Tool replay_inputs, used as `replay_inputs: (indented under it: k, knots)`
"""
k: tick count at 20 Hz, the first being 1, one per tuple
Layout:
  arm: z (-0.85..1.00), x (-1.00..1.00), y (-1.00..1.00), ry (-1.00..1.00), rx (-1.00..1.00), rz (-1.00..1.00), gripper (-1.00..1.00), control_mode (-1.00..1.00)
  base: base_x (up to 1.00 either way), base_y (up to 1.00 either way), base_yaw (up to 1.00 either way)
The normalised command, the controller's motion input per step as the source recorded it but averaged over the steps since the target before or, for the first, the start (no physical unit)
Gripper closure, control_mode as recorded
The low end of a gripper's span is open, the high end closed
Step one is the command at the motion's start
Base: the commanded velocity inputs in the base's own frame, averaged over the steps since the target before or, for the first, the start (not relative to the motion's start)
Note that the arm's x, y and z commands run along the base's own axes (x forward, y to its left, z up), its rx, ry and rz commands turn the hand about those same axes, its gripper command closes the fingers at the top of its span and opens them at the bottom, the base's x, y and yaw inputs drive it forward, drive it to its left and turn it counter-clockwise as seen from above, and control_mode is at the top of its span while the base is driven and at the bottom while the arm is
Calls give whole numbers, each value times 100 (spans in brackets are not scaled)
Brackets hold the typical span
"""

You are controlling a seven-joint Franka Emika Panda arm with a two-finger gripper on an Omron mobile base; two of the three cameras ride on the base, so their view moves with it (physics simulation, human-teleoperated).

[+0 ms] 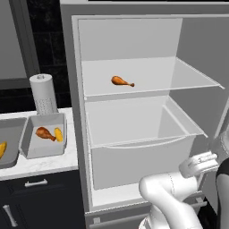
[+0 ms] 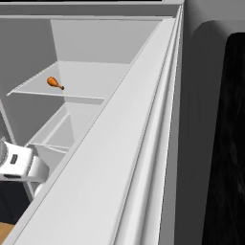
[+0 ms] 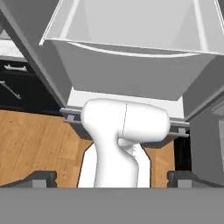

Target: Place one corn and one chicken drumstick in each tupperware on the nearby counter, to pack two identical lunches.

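One chicken drumstick (image 1: 122,81) (image 2: 55,83) lies on the upper shelf of the open fridge. On the counter (image 1: 49,163) to the left, the shorter tupperware (image 1: 44,151) holds a second drumstick (image 1: 44,133) and a corn (image 1: 58,134) side by side. The longer tupperware (image 1: 11,134) at the left edge holds another corn (image 1: 2,150). My gripper (image 3: 111,178) is open and empty, its fingertips (image 3: 41,177) spread wide. The hand (image 1: 200,163) hangs low at the fridge's right side, well below the shelf drumstick and far from the containers.
A grey perforated cylinder (image 1: 43,94) stands behind the tupperware. The fridge has a deep drawer (image 1: 134,156) under the shelf. Its open door (image 2: 119,158) rises close on the right. Dark cabinets (image 1: 36,201) sit below the counter, over a wooden floor (image 3: 35,144).
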Motion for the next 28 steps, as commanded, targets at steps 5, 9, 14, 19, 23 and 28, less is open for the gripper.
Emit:
replay_inputs:
  k: [5, 9, 14, 19, 23, 28]
  knots:
    - [81, 2, 0, -40, -8, 17, -100, -100, 0, 0, 0]
    - [94, 83, 0, -14, 0, 15, -100, -100, 0, 0, 0]
    - [67, 100, 0, -1, 0, 10, -100, -100, 0, 0, 0]
    - [-7, 100, 17, 0, 0, 1, -100, -100, 0, 0, 0]
    - [0, 100, 10, 0, 0, 0, -100, -100, 0, 0, 0]
    - [0, 81, 31, 0, 1, 0, -100, -100, 0, 0, 0]
